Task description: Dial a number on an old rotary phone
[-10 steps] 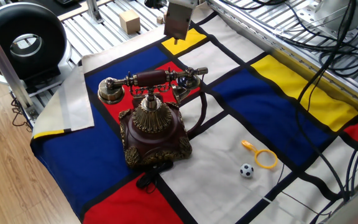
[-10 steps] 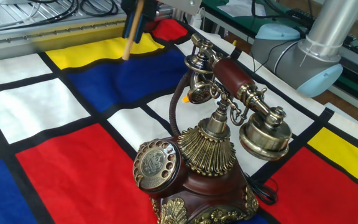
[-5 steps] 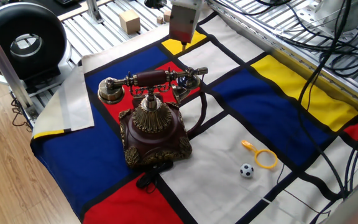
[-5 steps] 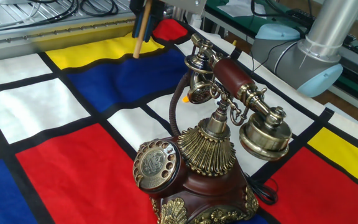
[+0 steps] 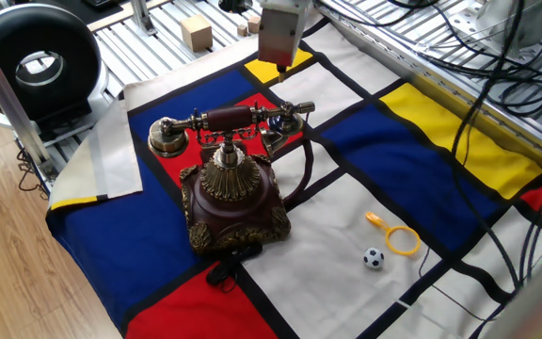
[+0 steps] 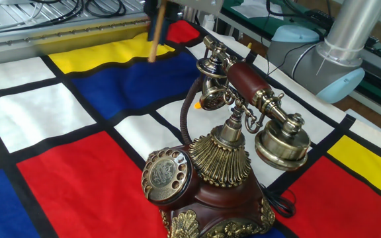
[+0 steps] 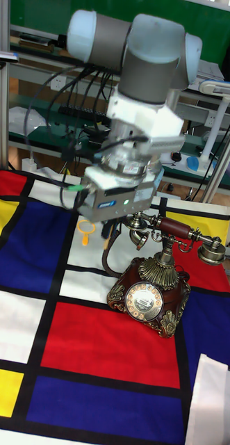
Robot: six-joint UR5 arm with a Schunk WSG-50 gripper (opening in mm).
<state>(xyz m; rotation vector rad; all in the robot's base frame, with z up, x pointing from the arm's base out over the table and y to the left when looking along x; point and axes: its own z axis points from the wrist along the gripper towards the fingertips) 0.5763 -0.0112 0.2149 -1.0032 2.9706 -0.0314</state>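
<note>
The surface (image 5: 422,160) is draped in a cloth of red, blue, yellow and white blocks with black bands, and the old rotary phone (image 5: 231,193) stands near its middle on a red block, its maroon-and-brass handset (image 6: 253,99) lying across the brass cradle and its dark cord (image 5: 305,174) looping off to one side. The UR5 arm (image 7: 153,62) hangs over the cloth beyond the phone, and its end effector (image 6: 156,13) carries a slim wooden stick (image 6: 156,36) that points downward over the yellow and blue blocks, well apart from the phone. The step in hand looks like the approach: the stick has not reached the rotary dial (image 6: 165,173), which faces up and outward on the sloping front of the base. The next move would seem to call for bringing the stick's tip across and down into one finger hole of the dial, then sweeping it round the arc without catching the handset or cradle just above. A small yellow magnifying glass (image 5: 398,237) and a tiny soccer ball (image 5: 374,258) lie on a white block, clear of that path. The end effector appears closed on the stick, but its fingers are cut off by the frame edge in one view and hidden by the wrist body in the others, so how wide they stand cannot be told. The dial's numbers are too small to read.
</note>
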